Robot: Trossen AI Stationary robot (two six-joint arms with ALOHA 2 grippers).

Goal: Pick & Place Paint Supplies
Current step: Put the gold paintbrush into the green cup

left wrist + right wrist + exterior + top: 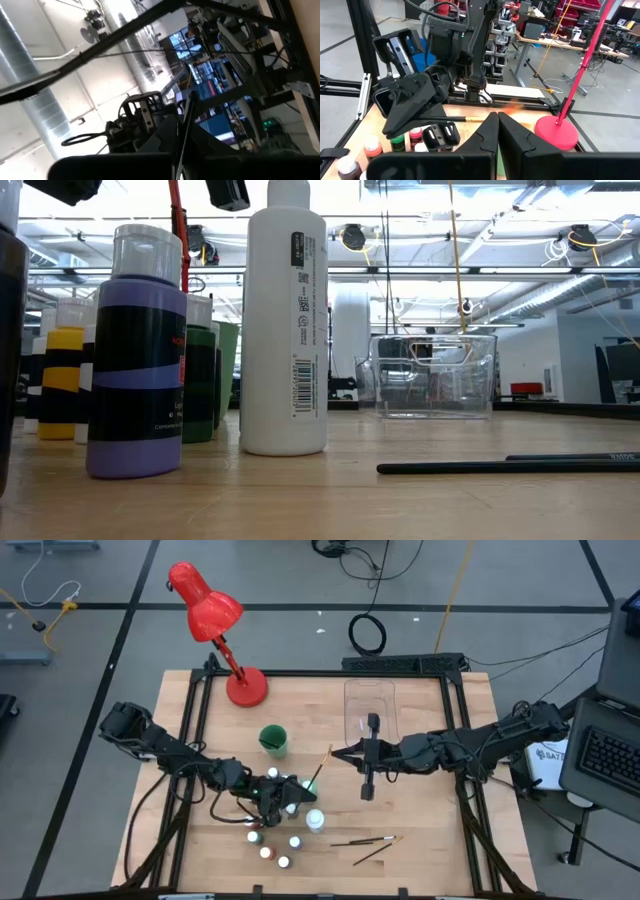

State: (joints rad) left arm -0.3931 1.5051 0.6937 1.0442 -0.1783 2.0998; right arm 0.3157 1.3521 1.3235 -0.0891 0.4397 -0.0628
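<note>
Worktop: pale wooden worktop (pixel 420 840) inside a black frame.
Left gripper: the left gripper (pixel 283 792) is held high over the cluster of small white-capped paint bottles (pixel 272 845) at the front-left of the worktop; jaws closed on a thin dark paintbrush (pixel 318 772), which slants up and away from the gripper toward the middle of the worktop. In the left wrist view the thin dark shaft (pixel 184 135) runs out between the closed jaws.
Right gripper: the right gripper (pixel 366 792) hangs over the middle of the worktop, just in front of the clear plastic bin (pixel 369 705); jaws shut on the same brush near its bristle end, the two tips meeting in the right wrist view (pixel 497 116).
Larger bottles: tall white plastic bottle (pixel 286 320) stands upright just beside the cluster; a dark green bottle (pixel 200 385) stands behind the purple-labelled small bottle (pixel 135 355).
Loose brushes: three thin dark brushes (pixel 367 843) lie flat near the front edge, right of the bottles, apparently just apart from each other.
Green cup: round green cup (pixel 273 741) stands between the bottles and the red desk lamp (pixel 212 620).
</note>
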